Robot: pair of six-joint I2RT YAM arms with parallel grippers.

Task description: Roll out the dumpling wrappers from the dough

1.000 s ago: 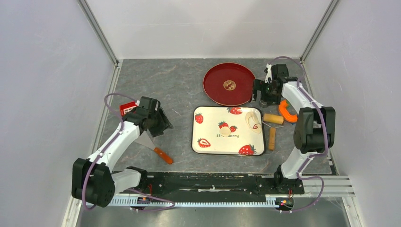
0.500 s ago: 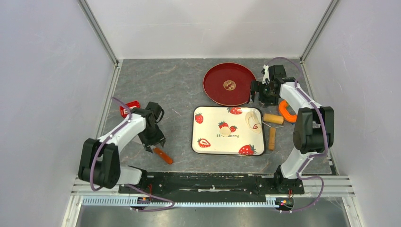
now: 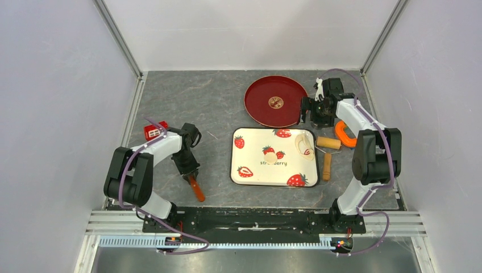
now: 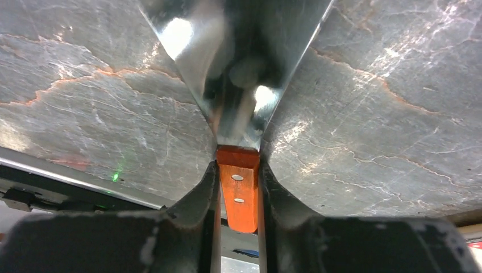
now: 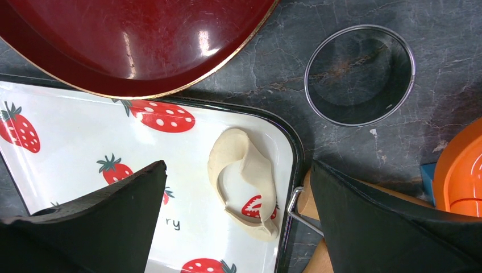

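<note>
The left end effector [image 4: 237, 170] has dropped onto the scraper [image 4: 239, 68], clasping its orange handle; the right end effector [image 5: 237, 165] gapes wide above the "strawberry" tray [image 5: 85, 133].

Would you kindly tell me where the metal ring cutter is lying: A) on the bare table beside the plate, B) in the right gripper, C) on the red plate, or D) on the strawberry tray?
A: the right wrist view shows the ring cutter flat on the grey table, apart from the red plate and the strawberry tray.
</note>
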